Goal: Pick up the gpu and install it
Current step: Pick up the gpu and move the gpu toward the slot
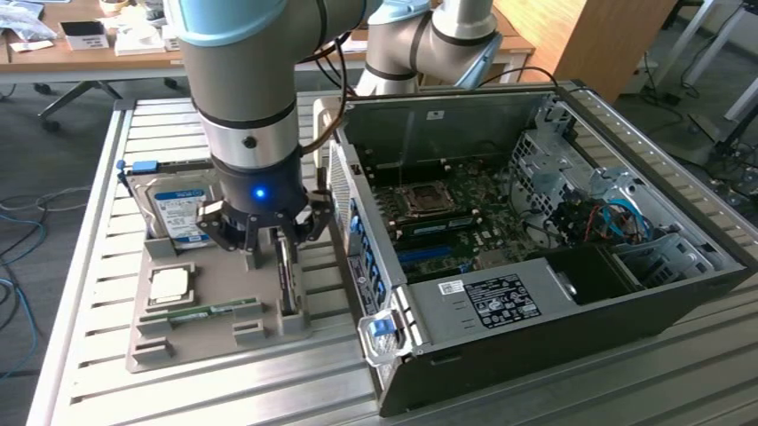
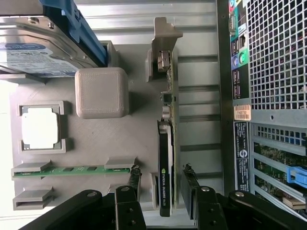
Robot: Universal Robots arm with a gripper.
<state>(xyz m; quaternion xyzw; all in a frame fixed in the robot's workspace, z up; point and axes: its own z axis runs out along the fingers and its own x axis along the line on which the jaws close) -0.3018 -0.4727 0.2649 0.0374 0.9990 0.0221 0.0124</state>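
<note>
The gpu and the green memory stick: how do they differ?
The gpu is black-faced; the memory stick is green. The gpu is thicker than the memory stick. The open gripper straddles the gpu, not the memory stick. Both sit in the grey holder.

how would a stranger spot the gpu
Beside the open case, on the exterior view's left, lies a grey tray. The gpu stands on edge at the tray side nearest the case, straddled by the open gripper. It is a thin dark card; the hard drive is silver, the memory stick green.
</note>
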